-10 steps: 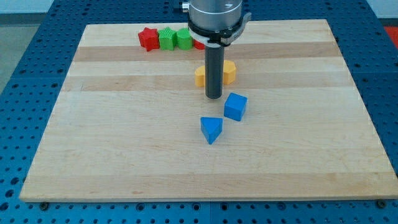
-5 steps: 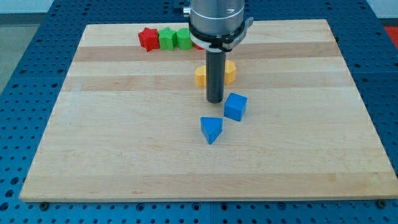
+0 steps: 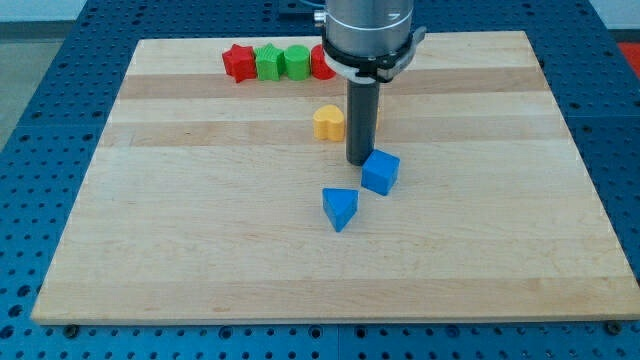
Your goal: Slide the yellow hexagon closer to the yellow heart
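My tip rested near the frame's centre, touching or just beside the upper left edge of the blue cube. No jaws existed, only the rod. The yellow heart sat just left of the rod; the yellow hexagon was hidden behind it. The blue triangle lay lower on the bench.
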`<state>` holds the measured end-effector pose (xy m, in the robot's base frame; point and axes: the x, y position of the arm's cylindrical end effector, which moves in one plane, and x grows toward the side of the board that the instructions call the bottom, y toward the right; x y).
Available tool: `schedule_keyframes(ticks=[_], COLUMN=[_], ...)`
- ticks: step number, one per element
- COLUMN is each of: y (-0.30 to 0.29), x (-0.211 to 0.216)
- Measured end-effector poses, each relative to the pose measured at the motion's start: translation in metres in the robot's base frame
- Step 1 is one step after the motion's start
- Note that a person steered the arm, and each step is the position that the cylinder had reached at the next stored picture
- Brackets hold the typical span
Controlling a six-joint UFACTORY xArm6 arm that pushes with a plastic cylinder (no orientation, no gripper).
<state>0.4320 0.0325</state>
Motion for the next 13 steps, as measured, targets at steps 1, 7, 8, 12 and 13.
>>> schedule_keyframes(ticks=[1,7,8,12,13], y=[0.003,-0.035,-0.04,-0.038,-0.032], x=[0.0,-0.051,-0.067,-0.091,-0.079])
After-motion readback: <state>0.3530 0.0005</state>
